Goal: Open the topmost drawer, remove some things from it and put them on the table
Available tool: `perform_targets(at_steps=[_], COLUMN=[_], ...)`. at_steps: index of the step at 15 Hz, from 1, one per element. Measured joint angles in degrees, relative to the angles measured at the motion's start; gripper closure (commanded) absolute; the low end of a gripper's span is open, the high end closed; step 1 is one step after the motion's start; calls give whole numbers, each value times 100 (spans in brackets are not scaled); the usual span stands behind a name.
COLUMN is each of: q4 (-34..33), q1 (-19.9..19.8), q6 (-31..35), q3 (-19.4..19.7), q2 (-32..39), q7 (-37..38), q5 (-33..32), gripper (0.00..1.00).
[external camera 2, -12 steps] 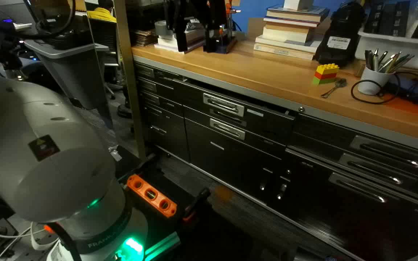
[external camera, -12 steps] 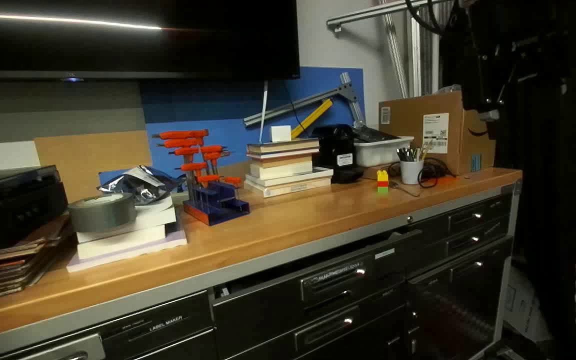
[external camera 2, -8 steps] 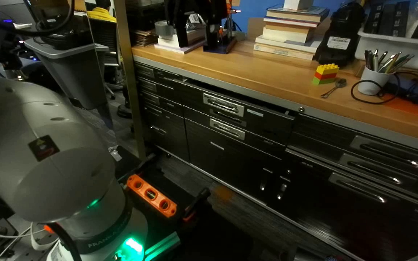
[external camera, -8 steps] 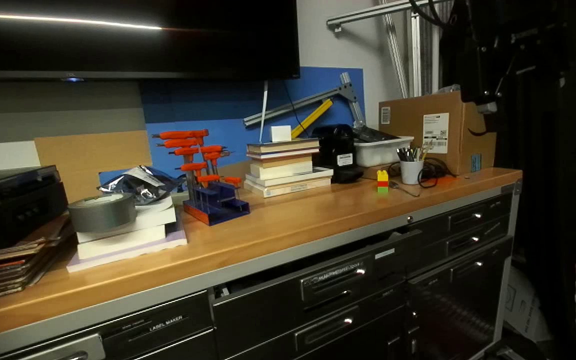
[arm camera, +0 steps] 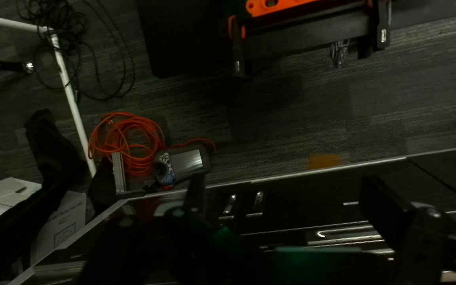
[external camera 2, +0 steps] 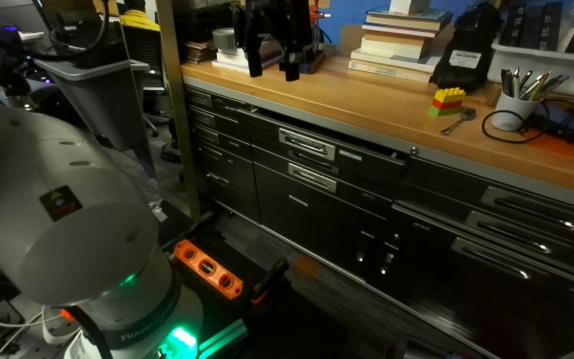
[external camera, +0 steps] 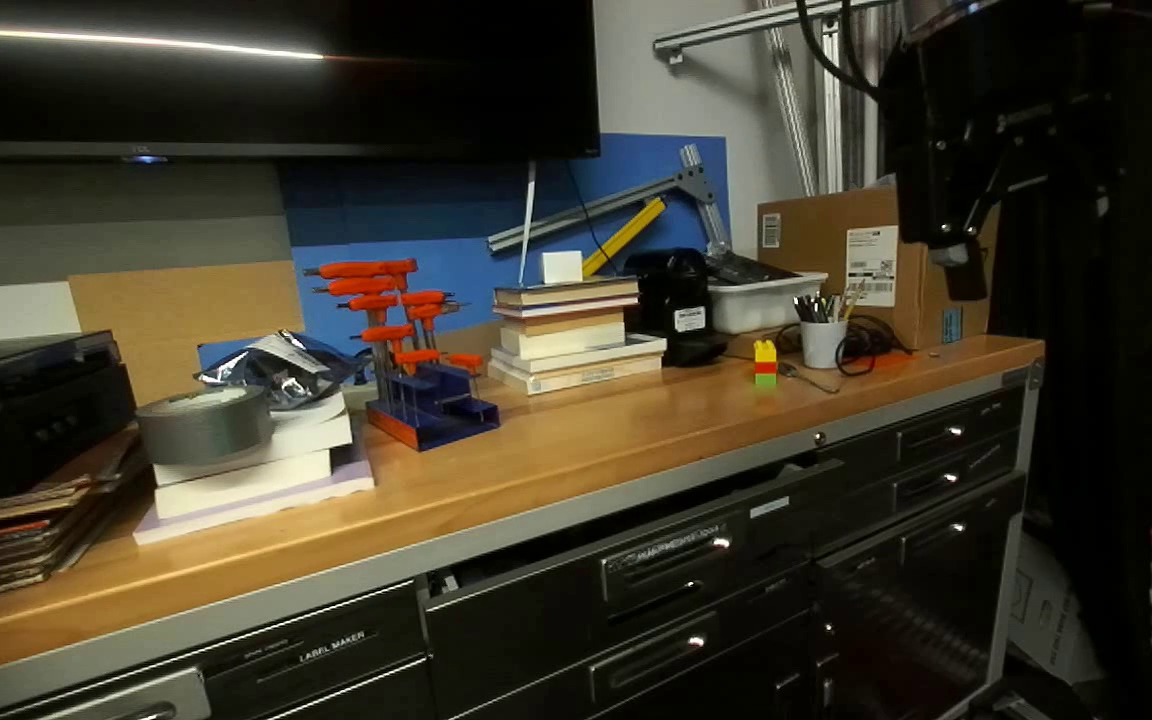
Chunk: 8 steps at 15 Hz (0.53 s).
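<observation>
The topmost drawer is dark grey and pulled out a little, with a dark gap under the table's edge. It also shows in an exterior view with its handle strip. The black things are hidden; only a small pale bit shows at the drawer's left end. The table has a light-brown wooden top, seen in both exterior views. My gripper hangs above and in front of the table, apart from the drawer. In the wrist view the gripper has its fingers wide apart with nothing between them.
On the table stand the red-and-blue hex key stand, stacked books, books with a tape roll, a toy brick stack, a spoon and a pen cup. An orange level lies near the arm base.
My gripper has come lower and a little left in an exterior view, and a fingertip now shows below it. Its fingers have turned slightly. The drawer has not moved.
</observation>
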State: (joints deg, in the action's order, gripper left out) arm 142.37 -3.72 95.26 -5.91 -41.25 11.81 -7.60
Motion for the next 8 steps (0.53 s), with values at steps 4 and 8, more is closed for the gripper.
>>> perform_targets(at_steps=[4, 8], q4=[253, 523], q1=[-14, -55], q6=[832, 1871], q3=[4, -11], q2=[424, 868], q7=[849, 1787], q5=[508, 936], gripper=[0, 0])
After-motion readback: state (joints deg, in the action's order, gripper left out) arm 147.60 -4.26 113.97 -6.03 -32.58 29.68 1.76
